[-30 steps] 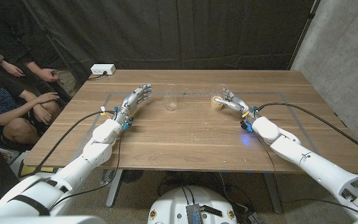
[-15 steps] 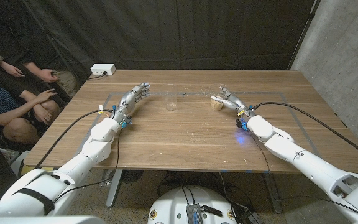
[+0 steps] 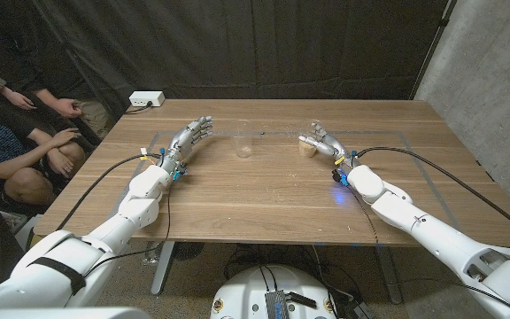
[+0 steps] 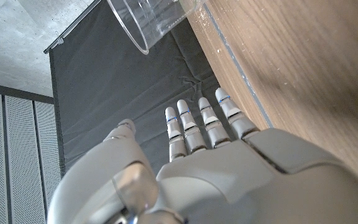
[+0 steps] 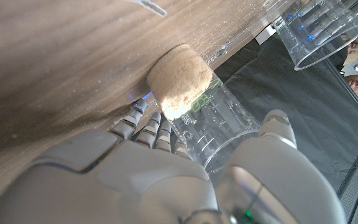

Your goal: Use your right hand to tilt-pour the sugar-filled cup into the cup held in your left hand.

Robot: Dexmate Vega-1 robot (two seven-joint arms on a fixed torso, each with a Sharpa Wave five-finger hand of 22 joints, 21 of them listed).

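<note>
Since a second ago my right hand (image 3: 320, 142) has slid a little toward the frame's centre, closing in on the sugar cup (image 3: 308, 143), while my left hand (image 3: 191, 137) has shifted slightly and the empty cup (image 3: 243, 139) has not.

My right hand sits right of centre in the upper half of the head view, at the sugar cup. From the right wrist view my fingers (image 5: 146, 127) lie along one side of the clear wall and my thumb (image 5: 277, 127) stands off the other, so the hand is cupped around it; I cannot tell whether it is actually squeezing yet. I judge this is the approach for the grasp, taken from the side so the cup can later be tipped over its rim.

My left hand is left of centre, fingers spread and straight, holding nothing. It points toward the empty cup but stands well apart from it, so the receiving cup is not yet picked up.

The sugar cup stands upright on the table (image 3: 264, 195) with a low plug of tan sugar (image 5: 178, 84) packed in its bottom. The other cup, just left of centre, is clear and I see nothing in it.
</note>
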